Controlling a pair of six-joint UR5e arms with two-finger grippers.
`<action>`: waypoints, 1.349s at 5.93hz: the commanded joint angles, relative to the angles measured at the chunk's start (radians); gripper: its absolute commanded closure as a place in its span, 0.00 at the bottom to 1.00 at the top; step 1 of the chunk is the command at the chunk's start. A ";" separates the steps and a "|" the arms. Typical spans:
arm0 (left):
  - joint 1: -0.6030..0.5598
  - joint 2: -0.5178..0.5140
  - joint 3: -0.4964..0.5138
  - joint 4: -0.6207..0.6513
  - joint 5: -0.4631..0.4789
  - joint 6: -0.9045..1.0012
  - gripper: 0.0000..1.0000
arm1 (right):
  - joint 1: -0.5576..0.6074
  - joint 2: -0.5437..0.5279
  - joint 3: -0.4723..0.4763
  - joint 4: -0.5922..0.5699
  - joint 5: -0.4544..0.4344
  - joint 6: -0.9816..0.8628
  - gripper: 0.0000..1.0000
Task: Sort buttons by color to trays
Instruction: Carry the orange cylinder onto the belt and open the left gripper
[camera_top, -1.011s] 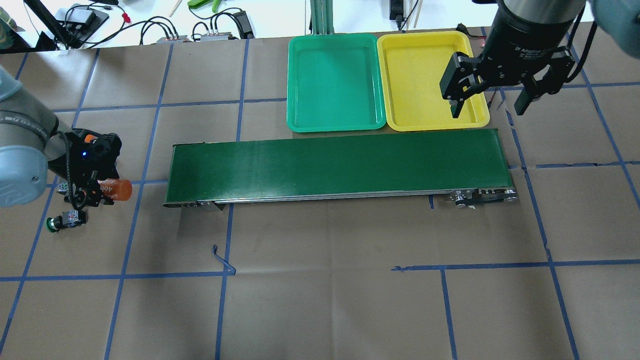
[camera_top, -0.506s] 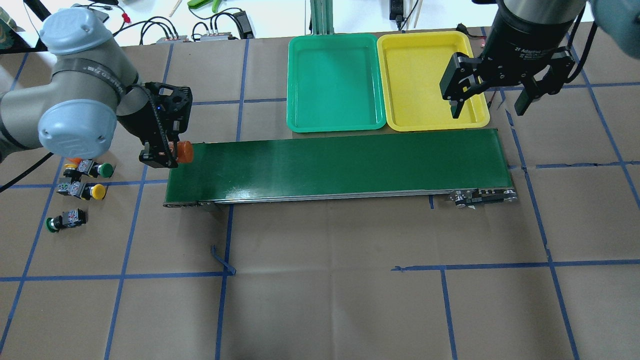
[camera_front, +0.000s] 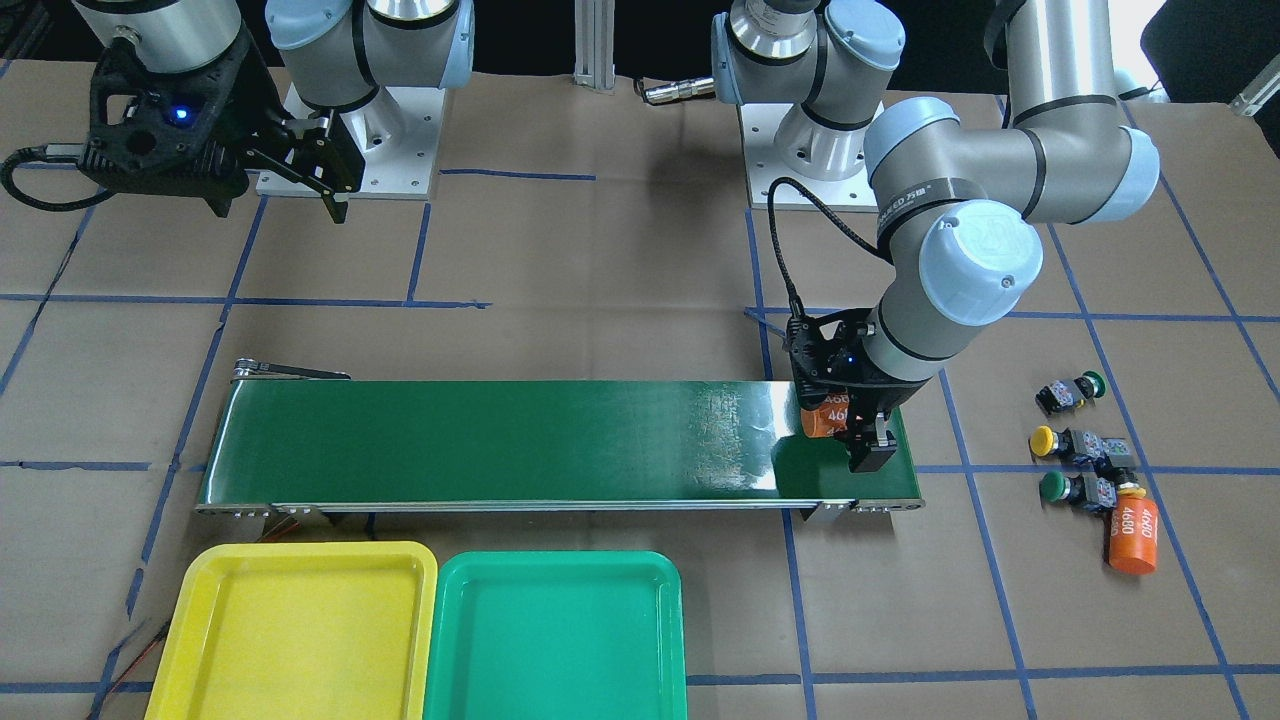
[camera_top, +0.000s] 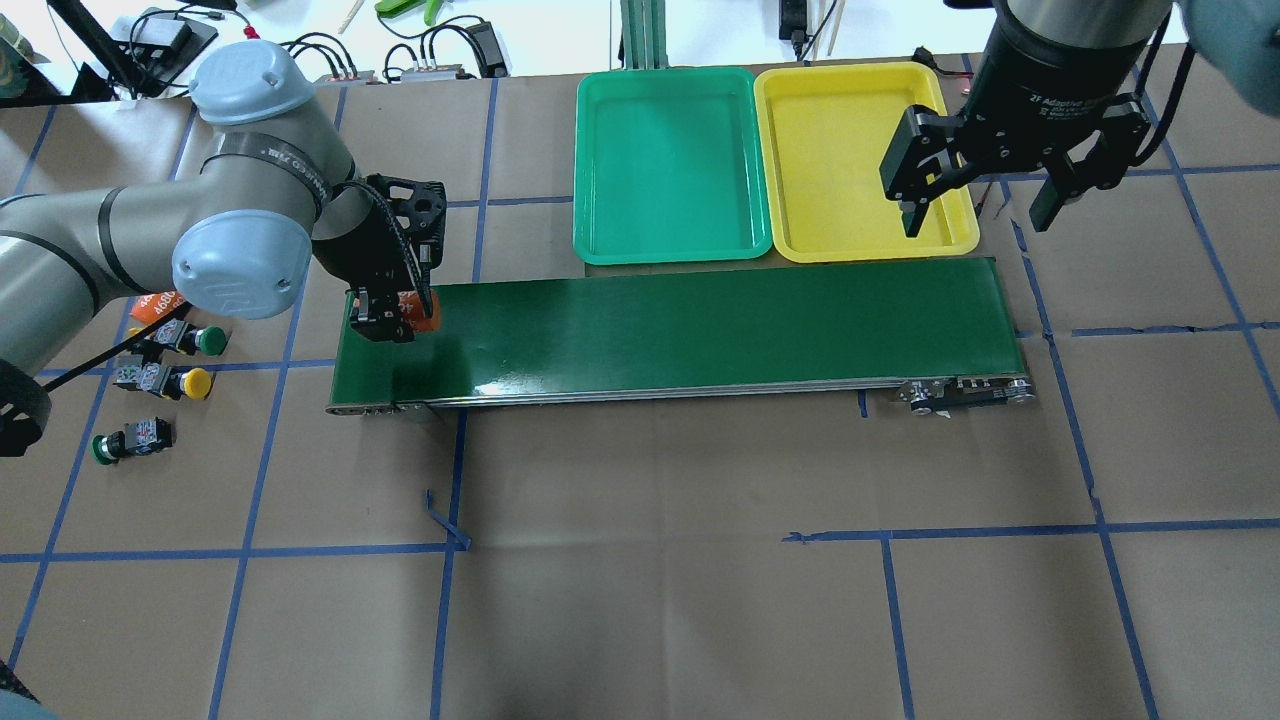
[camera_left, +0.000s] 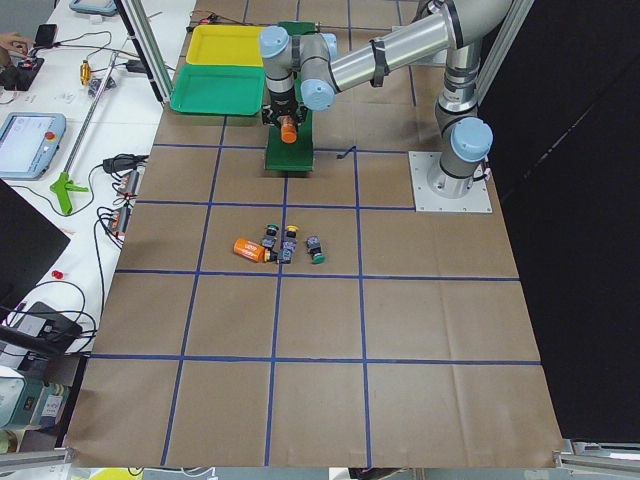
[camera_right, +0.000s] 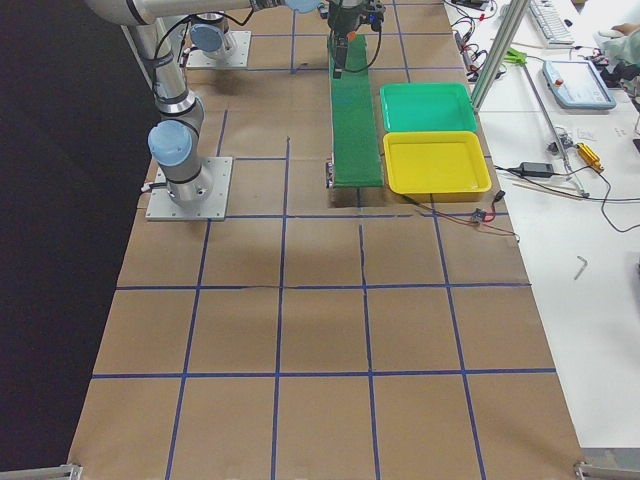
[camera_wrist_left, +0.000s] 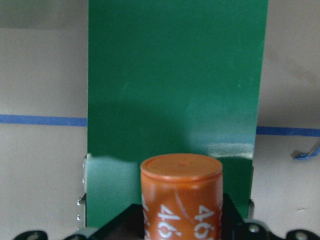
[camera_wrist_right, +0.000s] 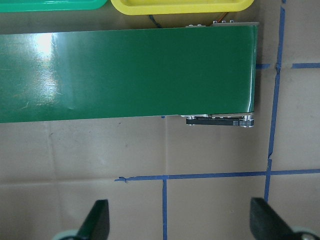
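Fingers (camera_front: 872, 458) of the left gripper (camera_top: 392, 320) clamp an orange cylinder (camera_wrist_left: 181, 195) over the belt (camera_top: 700, 320) at its left end in the overhead view, while the right gripper (camera_top: 978, 220) hangs wide open, upper right. Best lower it flat before releasing. The buttons (camera_top: 165, 380) wait far left, and the trays (camera_top: 830, 150) sit top centre.

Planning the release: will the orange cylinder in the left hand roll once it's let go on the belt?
Probably rolls: the cylinder is round and smooth, and the left hand holds it lying sideways over the belt, which looks flat and glossy. It looks rigid, so squeezing shouldn't deform it.
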 joint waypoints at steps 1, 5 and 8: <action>-0.006 -0.021 -0.040 0.042 -0.002 -0.001 0.95 | 0.000 0.000 0.000 0.000 -0.001 0.000 0.00; 0.001 -0.026 -0.060 0.083 -0.002 0.015 0.14 | 0.000 0.000 0.002 0.000 -0.001 0.000 0.00; 0.099 0.051 -0.001 0.012 0.004 0.023 0.09 | 0.000 0.000 0.002 0.002 -0.001 0.000 0.00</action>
